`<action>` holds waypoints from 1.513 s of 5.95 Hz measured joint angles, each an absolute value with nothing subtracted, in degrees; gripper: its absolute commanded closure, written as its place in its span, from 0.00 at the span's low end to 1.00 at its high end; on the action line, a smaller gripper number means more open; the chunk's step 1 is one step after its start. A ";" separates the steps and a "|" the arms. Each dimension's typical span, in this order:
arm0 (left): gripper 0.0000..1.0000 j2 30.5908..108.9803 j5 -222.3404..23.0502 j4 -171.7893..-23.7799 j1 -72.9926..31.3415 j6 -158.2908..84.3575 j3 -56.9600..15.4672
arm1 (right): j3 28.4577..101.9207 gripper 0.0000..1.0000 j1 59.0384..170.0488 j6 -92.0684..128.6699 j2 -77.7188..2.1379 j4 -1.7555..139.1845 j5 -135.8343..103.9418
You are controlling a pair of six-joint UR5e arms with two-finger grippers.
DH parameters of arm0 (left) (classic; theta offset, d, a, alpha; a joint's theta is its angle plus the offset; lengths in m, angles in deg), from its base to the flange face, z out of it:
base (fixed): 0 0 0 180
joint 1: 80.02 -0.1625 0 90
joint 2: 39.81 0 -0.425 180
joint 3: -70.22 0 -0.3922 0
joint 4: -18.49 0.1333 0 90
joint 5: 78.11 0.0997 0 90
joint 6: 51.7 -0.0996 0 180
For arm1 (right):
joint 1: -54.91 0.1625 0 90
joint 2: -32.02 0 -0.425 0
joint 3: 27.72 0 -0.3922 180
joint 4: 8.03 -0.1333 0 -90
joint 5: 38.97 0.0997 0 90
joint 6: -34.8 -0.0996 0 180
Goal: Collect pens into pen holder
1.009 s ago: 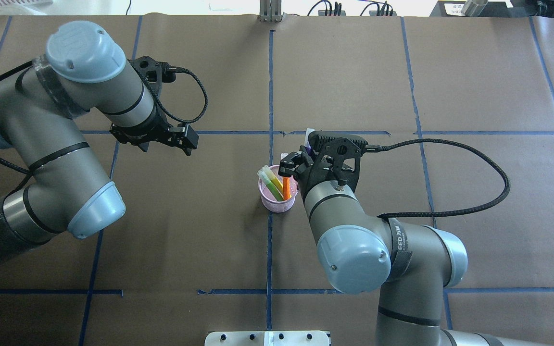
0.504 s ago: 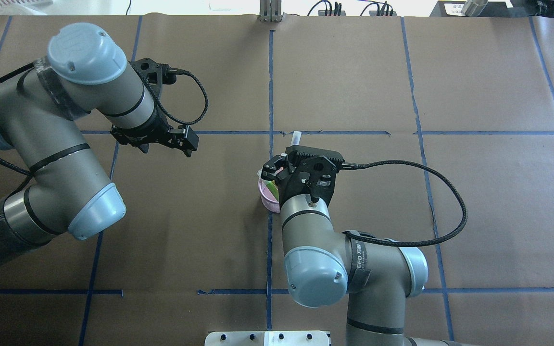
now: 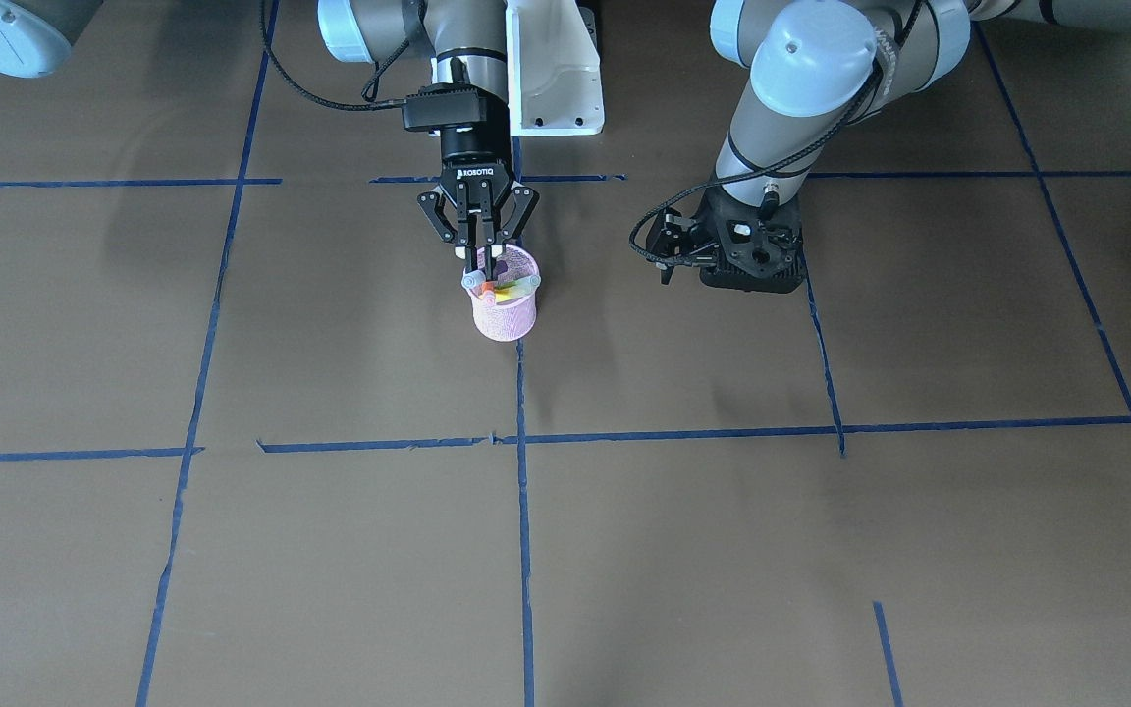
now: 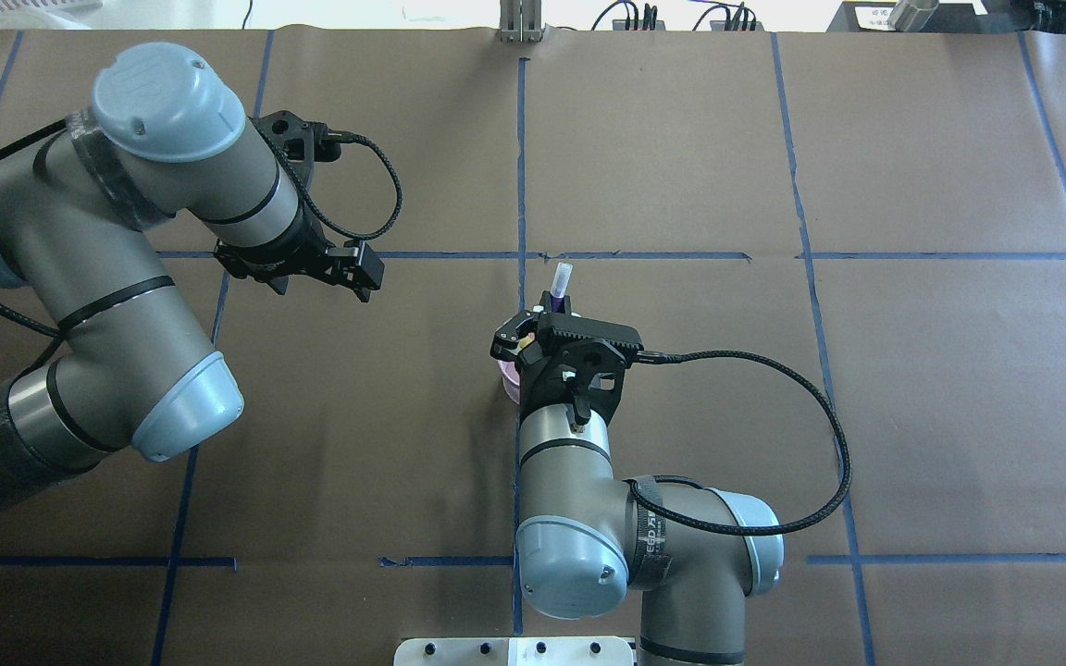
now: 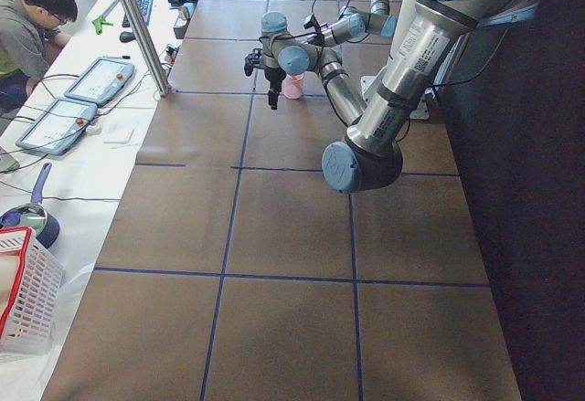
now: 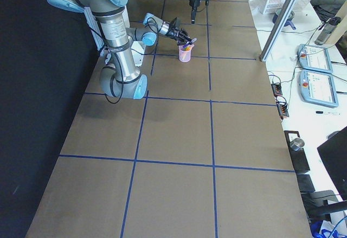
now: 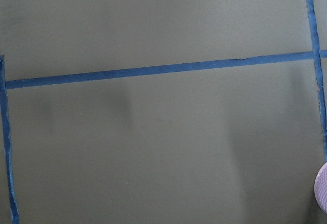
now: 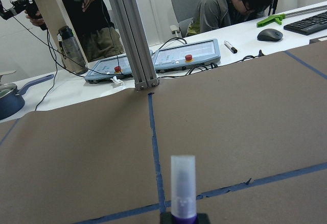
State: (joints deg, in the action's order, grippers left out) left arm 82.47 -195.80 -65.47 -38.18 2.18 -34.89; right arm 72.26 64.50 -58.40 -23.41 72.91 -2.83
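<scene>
My right gripper (image 4: 547,316) is shut on the purple pen (image 4: 559,282). The pen sticks out forward at a tilt, and its pale cap (image 8: 183,180) shows in the right wrist view. The gripper hangs right over the pink mesh pen holder (image 3: 505,316) and covers most of the holder (image 4: 507,381) from overhead. An orange pen (image 3: 489,292) and a green pen (image 3: 518,289) lean inside the holder. My left gripper (image 4: 362,268) hovers open and empty to the holder's left, well apart from it.
Blue tape lines (image 4: 521,166) cross the brown table. A metal post (image 8: 134,35) stands at the far edge, with teach pendants (image 8: 186,55) and a seated person (image 8: 230,4) behind it. A white mount plate (image 3: 551,79) sits at the robot's base.
My right arm has swung left with the purple pen and now sits over the holder, hiding the pens from overhead. The left arm has stayed put.
</scene>
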 measured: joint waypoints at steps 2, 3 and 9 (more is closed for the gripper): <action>0.00 82.47 -195.80 -65.52 -38.18 2.15 -34.89 | 72.50 0.00 64.34 -57.92 -23.18 73.21 -2.72; 0.00 82.54 -195.80 -65.53 -38.19 2.14 -34.97 | 73.23 0.00 64.59 -56.22 -23.06 73.45 -1.16; 0.00 80.51 -196.05 -65.35 -34.99 -1.67 -36.25 | 81.51 0.00 90.28 -31.74 -24.29 88.72 60.90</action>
State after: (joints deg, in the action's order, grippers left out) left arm 80.51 -196.05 -65.35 -34.99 -1.67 -36.25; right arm 81.51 90.28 -31.74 -24.29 88.72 60.90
